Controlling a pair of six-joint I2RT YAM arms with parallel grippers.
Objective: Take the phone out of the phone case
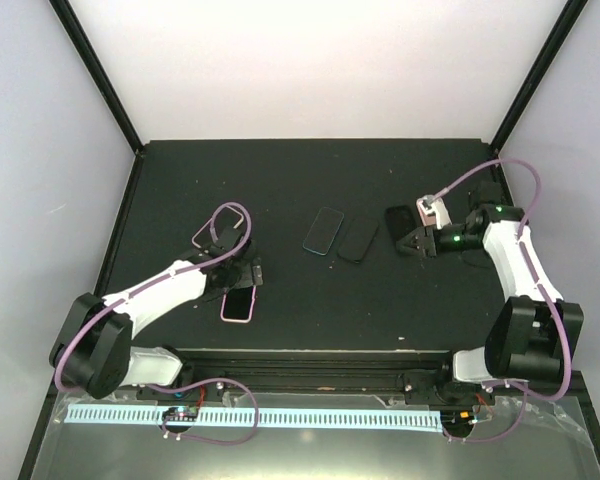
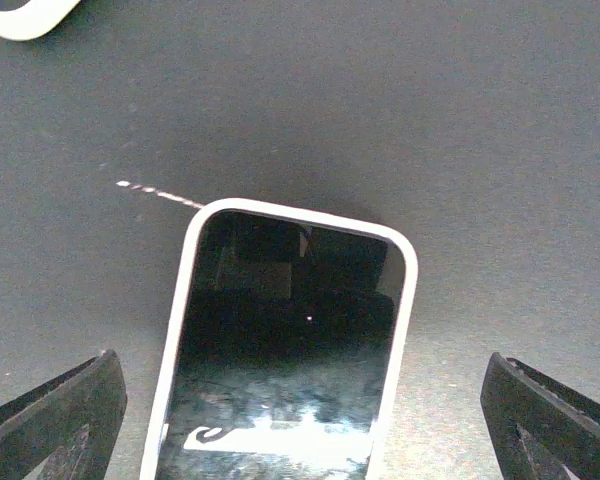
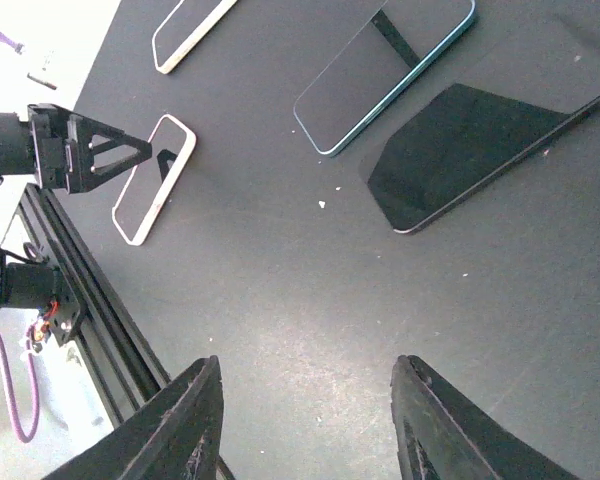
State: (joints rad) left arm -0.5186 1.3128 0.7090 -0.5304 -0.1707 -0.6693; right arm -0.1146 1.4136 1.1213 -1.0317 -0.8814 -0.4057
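A phone in a pale pink case (image 1: 237,304) lies flat near the table's front left, screen up. In the left wrist view the cased phone (image 2: 290,350) lies between my fingers. My left gripper (image 1: 242,274) hovers over its far end, open and straddling it without touching (image 2: 300,365). My right gripper (image 1: 410,243) is open and empty at the right, above bare mat (image 3: 308,365). The right wrist view also shows the cased phone (image 3: 155,180) with the left gripper (image 3: 80,150) beside it.
Another phone in a pale case (image 1: 223,227) lies behind the left gripper. A teal-edged phone (image 1: 323,230) and a black phone (image 1: 358,240) lie side by side mid-table. A dark flat object (image 1: 399,219) lies by the right gripper. A black rail (image 1: 310,358) runs along the front edge.
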